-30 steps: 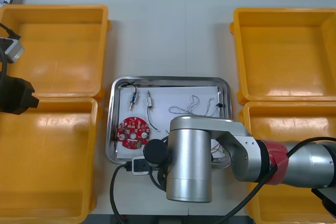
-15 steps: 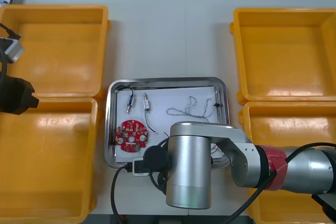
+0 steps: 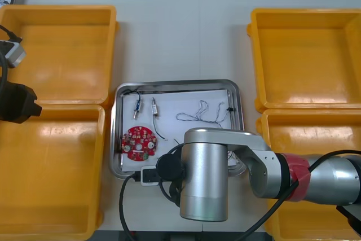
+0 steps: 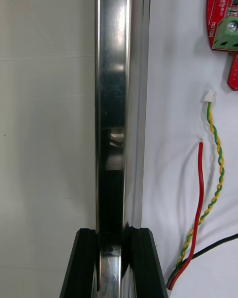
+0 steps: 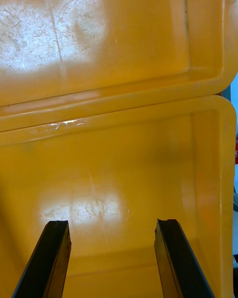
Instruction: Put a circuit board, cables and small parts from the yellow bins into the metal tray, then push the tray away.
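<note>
While the right pincer clamps the shiny metal tray by its rim, pushing seems in hand. The left pincer hangs open. Next: a straight shove away.

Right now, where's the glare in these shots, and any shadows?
Left wrist view: pale glare patches on the yellow bin beyond the open left claw and on the neighbouring bin. Right wrist view: the metal tray's rim, gripped by the right claw, mirrors a bright streak; the red and yellow cable throws a faint shadow. Front view: the right arm's silver casing shines.
</note>
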`<state>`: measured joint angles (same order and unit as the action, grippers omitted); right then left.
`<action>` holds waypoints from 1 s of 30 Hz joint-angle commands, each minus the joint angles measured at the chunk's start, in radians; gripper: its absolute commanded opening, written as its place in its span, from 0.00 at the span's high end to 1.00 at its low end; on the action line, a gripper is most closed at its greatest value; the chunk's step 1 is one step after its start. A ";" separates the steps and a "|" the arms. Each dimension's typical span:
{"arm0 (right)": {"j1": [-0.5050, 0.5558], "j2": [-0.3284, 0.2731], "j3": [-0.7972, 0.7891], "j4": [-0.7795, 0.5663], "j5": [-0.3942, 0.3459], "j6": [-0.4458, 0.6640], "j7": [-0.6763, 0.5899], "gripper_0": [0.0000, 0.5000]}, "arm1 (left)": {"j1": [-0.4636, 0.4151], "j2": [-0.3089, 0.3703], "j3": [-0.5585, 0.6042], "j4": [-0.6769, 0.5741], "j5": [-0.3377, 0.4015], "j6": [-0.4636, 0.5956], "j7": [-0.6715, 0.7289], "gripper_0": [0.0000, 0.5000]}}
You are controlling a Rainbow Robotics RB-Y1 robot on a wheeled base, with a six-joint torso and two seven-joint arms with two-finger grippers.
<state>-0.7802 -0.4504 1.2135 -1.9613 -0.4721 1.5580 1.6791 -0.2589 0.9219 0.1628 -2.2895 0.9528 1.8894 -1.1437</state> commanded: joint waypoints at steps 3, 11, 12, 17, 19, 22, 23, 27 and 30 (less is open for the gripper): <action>-0.076 -0.039 0.012 -0.011 0.006 -0.027 -0.002 1.00 | 0.023 0.038 0.034 -0.028 -0.003 -0.009 -0.034 0.00; -0.140 -0.053 0.012 0.015 -0.003 -0.038 -0.019 1.00 | 0.023 0.038 0.034 -0.028 -0.003 -0.009 -0.034 0.00; -0.149 -0.053 0.015 0.025 -0.008 -0.045 -0.021 1.00 | 0.023 0.038 0.034 -0.028 -0.003 -0.009 -0.034 0.00; -0.182 -0.054 0.015 0.062 -0.008 -0.070 -0.029 1.00 | 0.023 0.038 0.034 -0.028 -0.003 -0.009 -0.034 0.00; -0.195 -0.054 0.015 0.078 -0.010 -0.078 -0.030 1.00 | 0.023 0.038 0.034 -0.028 -0.003 -0.009 -0.034 0.00; -0.215 -0.056 0.015 0.097 -0.010 -0.087 -0.032 1.00 | 0.023 0.038 0.034 -0.028 -0.003 -0.009 -0.034 0.00; -0.225 -0.057 0.015 0.105 -0.011 -0.090 -0.032 1.00 | 0.023 0.038 0.034 -0.028 -0.003 -0.009 -0.034 0.00; -0.254 -0.060 0.015 0.131 -0.034 -0.102 -0.030 1.00 | 0.023 0.038 0.034 -0.028 -0.003 -0.009 -0.034 0.00; -0.284 -0.062 0.015 0.153 -0.068 -0.111 -0.029 1.00 | 0.023 0.038 0.034 -0.028 -0.003 -0.009 -0.034 0.00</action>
<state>-0.9969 -0.4891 1.2149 -1.8166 -0.5117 1.4601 1.6766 -0.2589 0.9219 0.1629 -2.2895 0.9528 1.8894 -1.1437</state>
